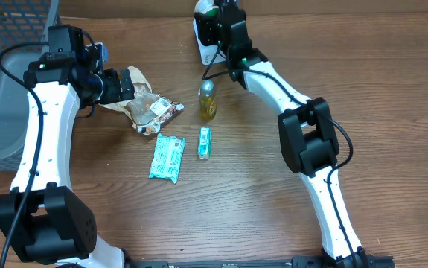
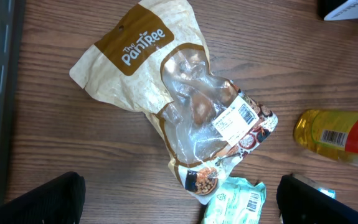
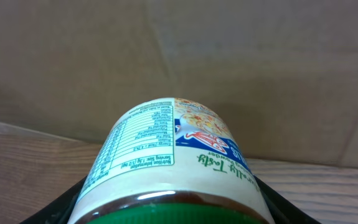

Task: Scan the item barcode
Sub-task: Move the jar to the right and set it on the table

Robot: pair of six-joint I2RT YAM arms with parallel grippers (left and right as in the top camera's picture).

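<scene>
**A:** Right pincer [image 1: 212, 21]?
**B:** Clamped on the jar [image 3: 166, 158], a finger on each side, at the 12 o'clock edge of the table [image 1: 243, 212].
**A:** How does the jar lie?
**B:** Its long axis follows the pincer's reach. The green lid [image 3: 166, 214] sits back toward the wrist, and the base points at the cardboard wall [image 3: 166, 50].
**A:** The arm?
**B:** It rises from 5 o'clock, with the elbow near 3 and the forearm slanting up to 12.
**A:** Left pincer [image 1: 128, 85]?
**B:** Spread wide, gripping nothing, over the snack bag [image 2: 166, 93] at 10 o'clock.
**A:** Any writing?
**B:** The bag reads "The PanTree" and carries a barcode sticker [image 2: 235, 118]. The jar's label shows a nutrition table upside down, but the print is too small to read.
</scene>
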